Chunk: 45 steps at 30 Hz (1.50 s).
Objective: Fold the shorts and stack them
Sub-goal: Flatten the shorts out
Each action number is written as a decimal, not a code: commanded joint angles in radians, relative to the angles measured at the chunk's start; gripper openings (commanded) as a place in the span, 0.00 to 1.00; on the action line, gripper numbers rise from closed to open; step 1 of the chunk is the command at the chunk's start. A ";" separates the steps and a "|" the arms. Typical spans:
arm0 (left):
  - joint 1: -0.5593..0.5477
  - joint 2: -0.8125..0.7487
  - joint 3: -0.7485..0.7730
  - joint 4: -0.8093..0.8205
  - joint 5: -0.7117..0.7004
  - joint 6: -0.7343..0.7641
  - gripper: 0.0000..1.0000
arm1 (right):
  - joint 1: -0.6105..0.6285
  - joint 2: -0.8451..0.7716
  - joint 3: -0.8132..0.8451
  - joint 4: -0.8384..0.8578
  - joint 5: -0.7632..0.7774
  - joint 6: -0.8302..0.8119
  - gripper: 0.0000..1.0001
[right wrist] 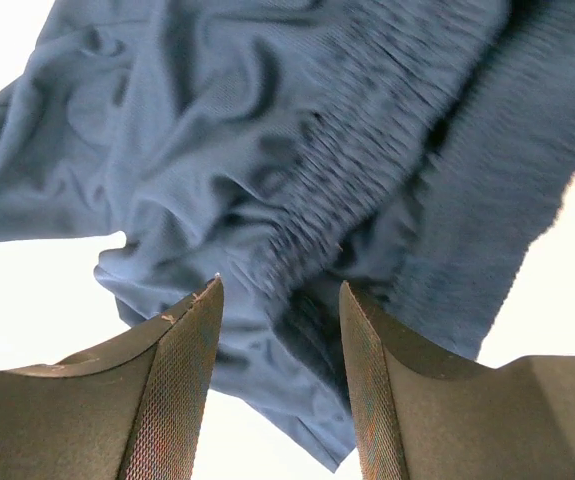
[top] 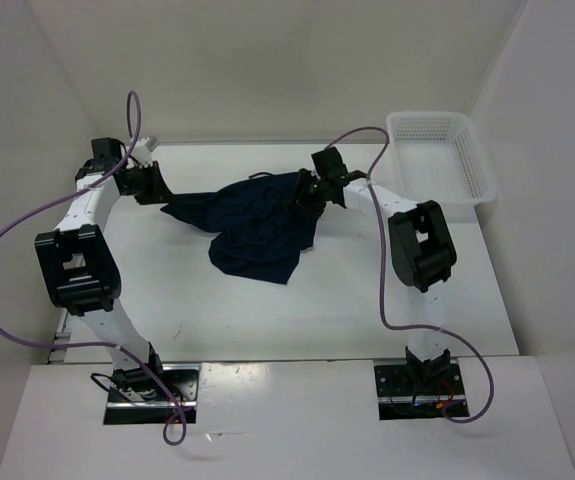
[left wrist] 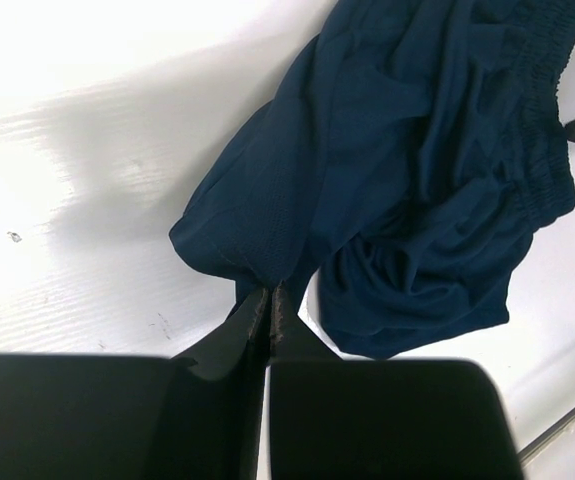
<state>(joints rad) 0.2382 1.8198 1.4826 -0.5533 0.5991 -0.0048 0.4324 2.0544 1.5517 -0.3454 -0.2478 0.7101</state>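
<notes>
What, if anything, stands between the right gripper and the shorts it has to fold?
Nothing visible does. The right gripper is open right at the shorts, and their gathered waistband and smooth leg fabric show past its fingers. The left gripper is shut on an edge of the same cloth.

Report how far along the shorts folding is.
Done: nothing so far. The shorts lie crumpled and wrinkled on the table, with no fold visible. In hand: the left gripper is shut on one edge of the cloth, and the right gripper is open with its fingers astride the gathered waistband. Left to do: spreading the shorts flat, folding them and stacking.
</notes>
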 commanded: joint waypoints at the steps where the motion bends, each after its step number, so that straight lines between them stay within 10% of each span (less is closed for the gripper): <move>1: 0.001 -0.004 0.007 0.018 0.011 0.005 0.00 | 0.006 0.064 0.074 0.057 -0.068 0.012 0.56; 9: 0.001 -0.013 -0.013 0.027 -0.007 0.005 0.00 | 0.016 0.207 0.250 -0.023 -0.077 0.031 0.50; 12: 0.022 -0.013 0.052 0.027 0.017 0.005 0.00 | -0.007 0.208 0.342 0.009 -0.030 -0.016 0.07; 14: 0.023 -0.004 0.080 0.038 0.018 0.005 0.00 | -0.027 0.208 0.402 0.019 0.016 -0.032 0.00; 22: 0.105 0.069 0.566 0.001 0.030 0.005 0.00 | -0.210 0.078 0.706 0.045 -0.071 -0.191 0.00; 27: 0.118 -0.008 0.562 -0.065 0.030 0.005 0.00 | -0.221 -0.117 0.398 0.071 -0.174 -0.299 0.00; 31: 0.118 -0.131 0.267 -0.140 0.027 0.005 0.01 | -0.221 -0.378 0.024 0.137 -0.184 -0.342 0.00; 35: 0.118 -0.197 0.006 -0.209 -0.018 0.005 0.04 | -0.230 -0.554 -0.356 0.102 -0.127 -0.301 0.20; 39: 0.053 -0.206 -0.252 -0.258 -0.073 0.005 0.17 | -0.253 -0.625 -0.536 0.057 -0.101 -0.274 0.65; 45: -0.004 -0.186 -0.403 -0.221 -0.166 0.005 0.40 | -0.253 -0.587 -0.549 0.129 -0.079 -0.251 0.70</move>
<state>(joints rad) 0.2302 1.6463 1.0672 -0.8066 0.4774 -0.0040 0.1825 1.4769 0.9611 -0.3103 -0.3470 0.4496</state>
